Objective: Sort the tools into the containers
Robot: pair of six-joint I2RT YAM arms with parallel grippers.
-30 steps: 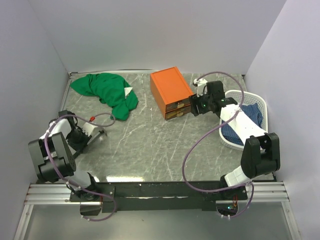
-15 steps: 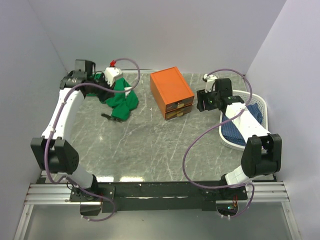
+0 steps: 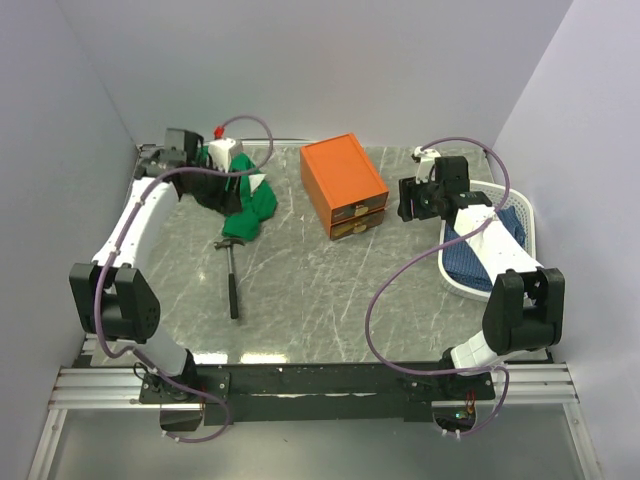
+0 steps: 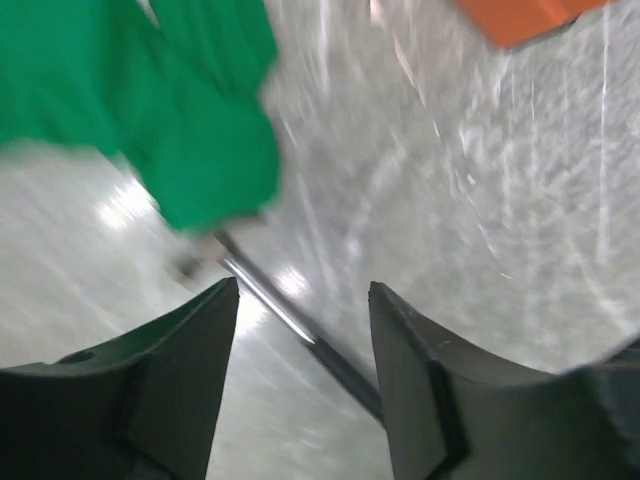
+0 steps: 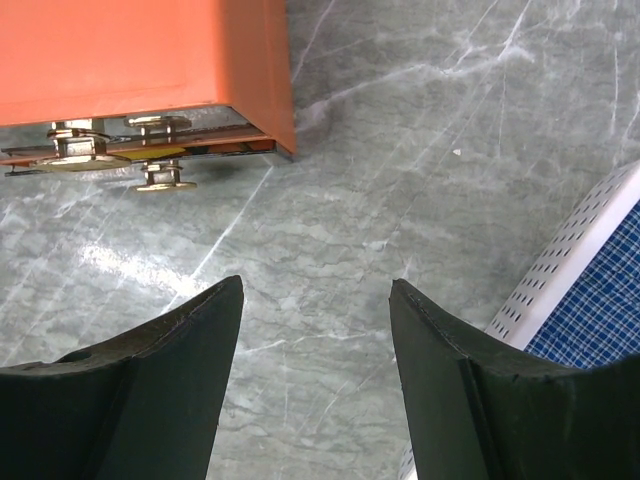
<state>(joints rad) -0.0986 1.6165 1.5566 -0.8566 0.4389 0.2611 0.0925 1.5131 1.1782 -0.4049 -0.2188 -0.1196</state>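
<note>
A black-handled hammer (image 3: 233, 280) lies flat on the marble table, its head near the green cloth (image 3: 250, 205). My left gripper (image 3: 232, 190) hovers open above the cloth's edge. In the blurred left wrist view the hammer (image 4: 300, 325) runs across the table below the open left gripper (image 4: 303, 290), untouched. The orange box (image 3: 343, 178) stands at the back middle, its two clear drawers (image 3: 358, 218) facing front. To the right of the box my right gripper (image 3: 404, 205) is open and empty. In the right wrist view the right gripper (image 5: 316, 285) hangs over bare table, with a drawer front (image 5: 140, 152) under the orange box (image 5: 140, 50).
A white perforated basket (image 3: 525, 205) holding a blue checked cloth (image 3: 490, 245) sits at the right edge, beside the right arm. Its rim (image 5: 575, 255) shows in the right wrist view. White walls close the table on three sides.
The left arm swung from the front left to the back, over the green cloth. The hammer now lies in the open on the table. The right gripper backed slightly away from the box.
</note>
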